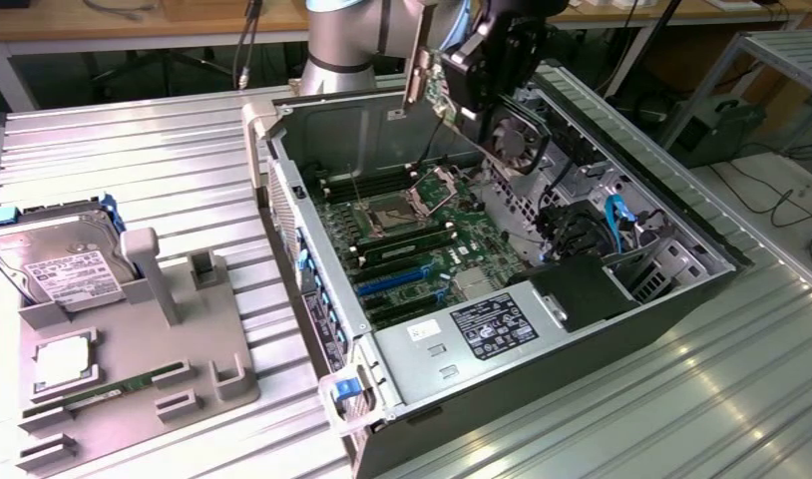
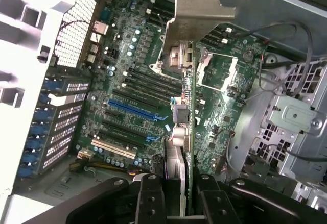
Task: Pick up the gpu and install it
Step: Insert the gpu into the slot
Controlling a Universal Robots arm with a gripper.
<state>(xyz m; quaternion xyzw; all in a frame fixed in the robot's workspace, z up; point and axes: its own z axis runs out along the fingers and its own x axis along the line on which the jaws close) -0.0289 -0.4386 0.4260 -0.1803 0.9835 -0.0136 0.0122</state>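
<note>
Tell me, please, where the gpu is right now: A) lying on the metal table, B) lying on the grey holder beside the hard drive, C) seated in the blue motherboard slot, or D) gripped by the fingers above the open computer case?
D: the fingers clamp the gpu, which hangs above the motherboard of the open computer case.

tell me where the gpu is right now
The gpu is gripped in the hand, edge-down above the motherboard inside the open computer case, at the top centre of the exterior view.
</note>
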